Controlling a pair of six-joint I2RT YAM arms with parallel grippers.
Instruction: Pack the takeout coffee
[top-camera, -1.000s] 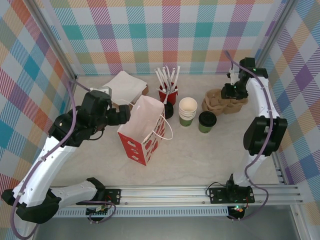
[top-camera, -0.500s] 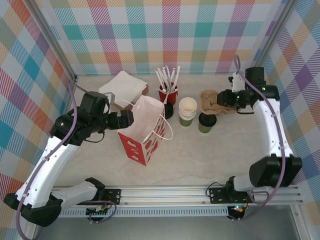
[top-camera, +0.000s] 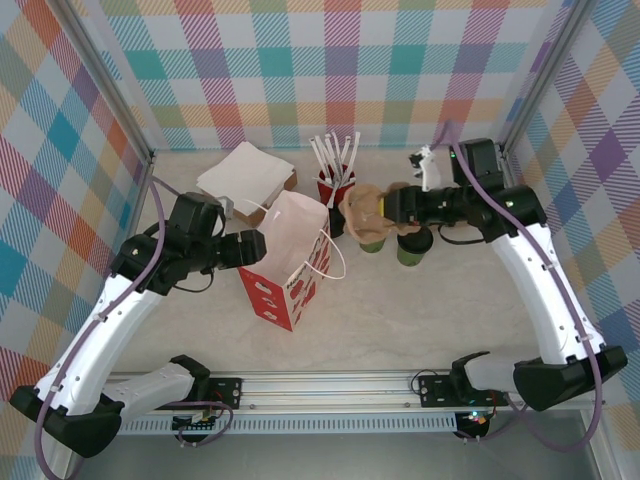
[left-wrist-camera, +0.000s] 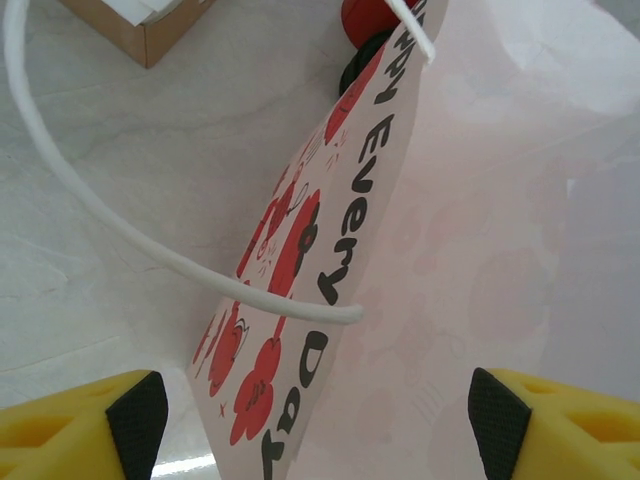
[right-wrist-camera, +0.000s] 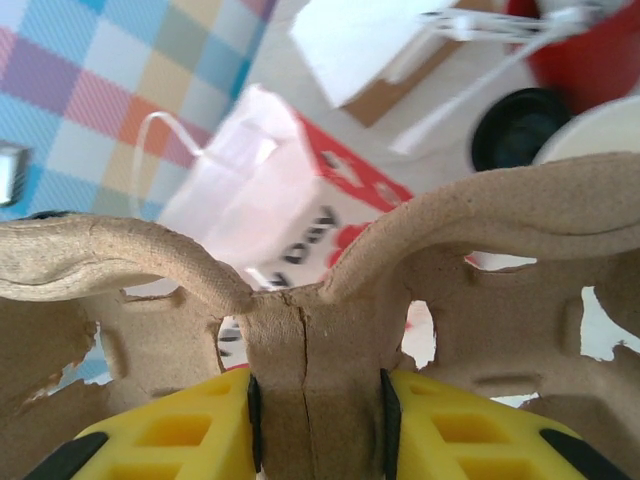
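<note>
The takeout coffee stands mid-table: a green cup with a black lid (top-camera: 413, 248) and a stack of green cups with cream rims (top-camera: 372, 240), partly hidden under a brown cardboard cup carrier (top-camera: 365, 208). My right gripper (top-camera: 392, 207) is shut on the carrier's central rib (right-wrist-camera: 318, 330) and holds it in the air over the cups; the gripper (right-wrist-camera: 318, 400) shows in the right wrist view too. The red-and-white paper bag (top-camera: 290, 262) stands open to their left. My left gripper (top-camera: 245, 248) is open, its jaws straddling the bag's left wall (left-wrist-camera: 340, 300) without touching it.
A red cup with white sticks (top-camera: 336, 185) and a black lid (top-camera: 338, 222) sit just behind the bag. A brown box of white napkins (top-camera: 248, 175) lies at the back left. Plaid walls close in three sides; a metal rail (top-camera: 350, 385) runs along the front.
The right arm has carried the cardboard carrier leftward from the back right to above the cups. The left gripper has edged onto the bag's rim and its jaws have narrowed a little.
</note>
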